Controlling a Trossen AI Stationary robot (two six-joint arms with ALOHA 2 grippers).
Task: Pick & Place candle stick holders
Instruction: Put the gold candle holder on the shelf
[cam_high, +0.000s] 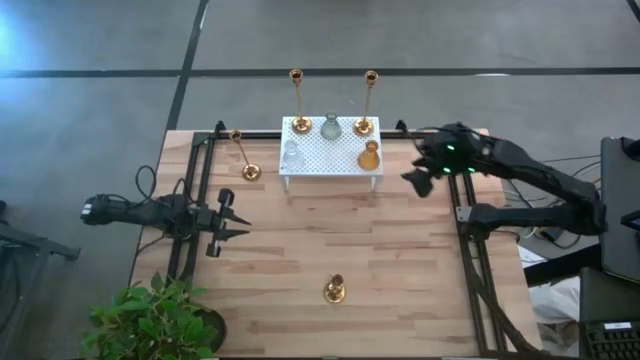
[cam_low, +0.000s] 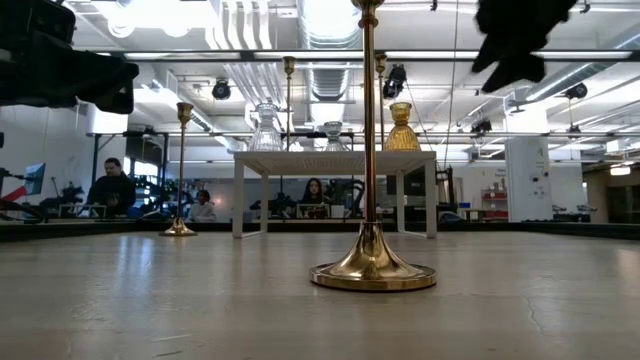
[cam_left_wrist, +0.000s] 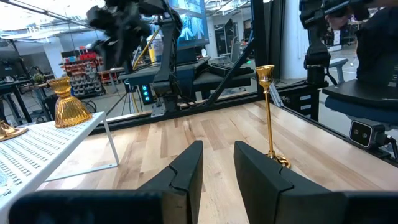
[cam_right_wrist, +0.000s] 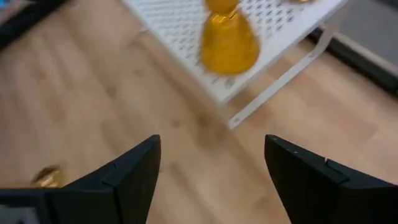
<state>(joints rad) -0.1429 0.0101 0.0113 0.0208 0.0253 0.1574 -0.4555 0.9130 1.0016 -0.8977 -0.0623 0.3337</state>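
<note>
Two tall brass holders (cam_high: 298, 122) (cam_high: 364, 124), two clear glass holders (cam_high: 331, 127) (cam_high: 291, 155) and a squat brass holder (cam_high: 369, 156) stand on the white rack (cam_high: 330, 168). Another tall brass holder (cam_high: 249, 171) stands on the table left of the rack. A brass holder (cam_high: 334, 291) stands on its round base (cam_low: 371, 275) near the front edge. My right gripper (cam_high: 420, 182) hovers open and empty to the right of the rack, the squat holder (cam_right_wrist: 229, 40) ahead of it. My left gripper (cam_high: 238, 222) is open and empty at the left, above the table.
Black frame rails (cam_high: 465, 215) run along the table's left, right and far sides. A potted plant (cam_high: 155, 320) stands at the front left corner. People sit in the room beyond the table (cam_low: 112, 188). Bare wood lies between the rack and the front holder.
</note>
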